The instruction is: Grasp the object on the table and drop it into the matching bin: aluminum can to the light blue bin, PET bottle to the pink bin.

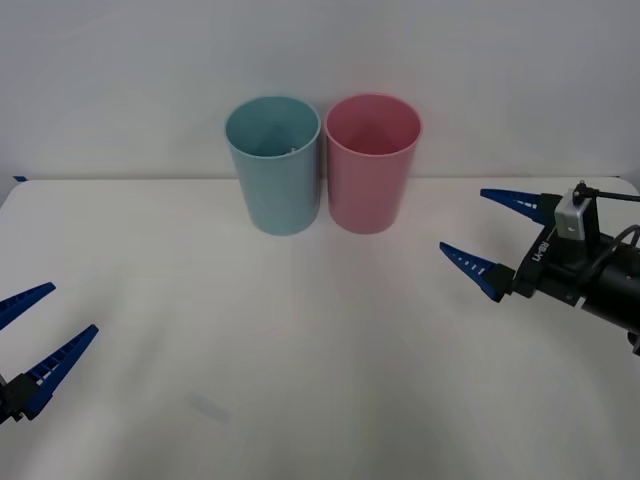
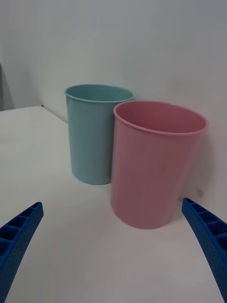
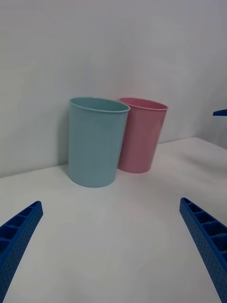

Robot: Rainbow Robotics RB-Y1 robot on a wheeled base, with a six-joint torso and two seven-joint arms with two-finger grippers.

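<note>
The light blue bin (image 1: 273, 165) and the pink bin (image 1: 371, 162) stand upright side by side, touching, at the back middle of the white table (image 1: 300, 330). The aluminum can is out of view. My right gripper (image 1: 462, 220) hovers open to the right of the pink bin, nothing between its blue fingers (image 2: 19, 236), facing the pink bin (image 2: 153, 163) and the light blue bin (image 2: 94, 135). High over the table's front left, my left gripper (image 1: 73, 308) is open and holds nothing. Its fingers (image 3: 203, 236) point toward the light blue bin (image 3: 96, 142) and the pink bin (image 3: 142, 135).
A plain white wall rises right behind the bins. A faint pale mark (image 1: 208, 405) lies on the table near the front. The tip of the right arm's finger (image 3: 220, 112) shows far off in the left wrist view.
</note>
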